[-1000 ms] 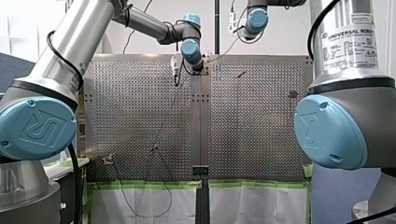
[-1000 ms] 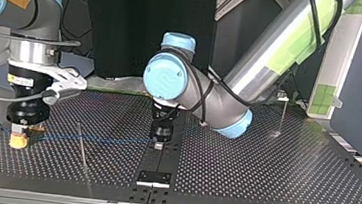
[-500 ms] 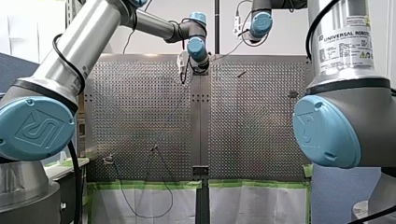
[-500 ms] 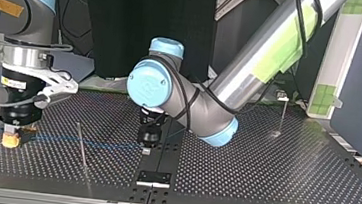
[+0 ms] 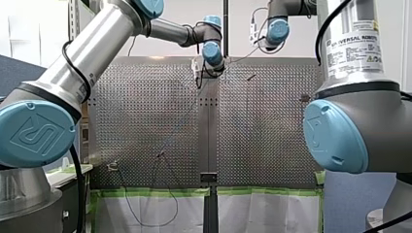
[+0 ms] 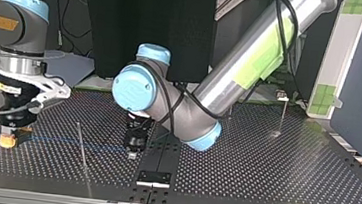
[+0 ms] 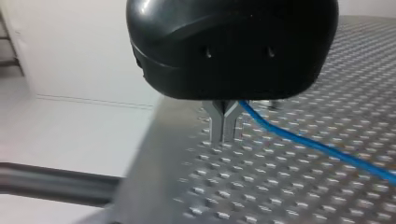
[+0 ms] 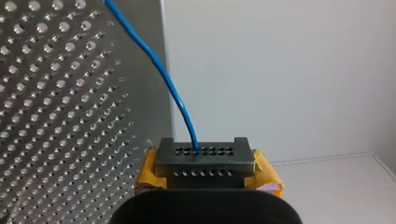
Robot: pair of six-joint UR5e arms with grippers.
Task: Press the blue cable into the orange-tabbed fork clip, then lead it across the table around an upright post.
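Apparently mid-lead rather than pressing; no orange-tabbed fork clip visible. Holding blue cable (image 7: 322,148) stretched low over desk (image 6: 262,180), crossing the upright post (image 6: 82,148), near or far side impossible to tell. Held to one side of the post in right hand (image 8: 201,156), with yellow pads (image 8: 148,176) wide apart on a dark holed block it runs into; pinched on the post's other side in left hand (image 7: 224,123), metal fingers (image 7: 217,125) shut. Next calls for sweeping the span around the post under tension.

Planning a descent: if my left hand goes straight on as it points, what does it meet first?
Likely the perforated table, directly ahead of my left hand; nothing shows between them. The blue cable it grips trails off beside it, clear of that line. The depth of the gap is unclear.
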